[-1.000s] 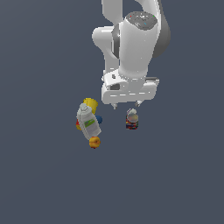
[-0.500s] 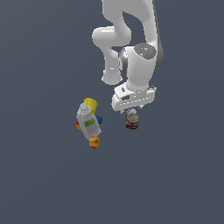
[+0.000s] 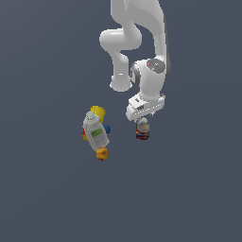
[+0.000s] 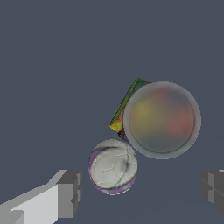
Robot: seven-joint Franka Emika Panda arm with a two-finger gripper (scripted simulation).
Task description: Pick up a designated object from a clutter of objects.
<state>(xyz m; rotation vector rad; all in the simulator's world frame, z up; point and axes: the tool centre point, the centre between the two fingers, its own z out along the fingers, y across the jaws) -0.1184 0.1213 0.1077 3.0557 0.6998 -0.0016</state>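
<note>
In the exterior view a heap (image 3: 96, 132) lies on the bare grey floor (image 3: 42, 198): a white bottle (image 3: 96, 132) with a green label, a yellow piece (image 3: 98, 111), a blue bit (image 3: 107, 128) and an orange ball (image 3: 101, 153); to the exterior view's right, apart from it, a dark can (image 3: 142, 132) stands just under the gripper (image 3: 143, 117); open floor on all sides.

In the wrist view the whitish ball (image 4: 113, 166) touches the can's round grey top (image 4: 162, 120); the gripper (image 4: 142, 189) stands spread wide, holding nothing; the ball lies between the fingers (image 4: 70, 193), nearer one of them; a coloured flat piece (image 4: 124, 105) shows behind the can.
</note>
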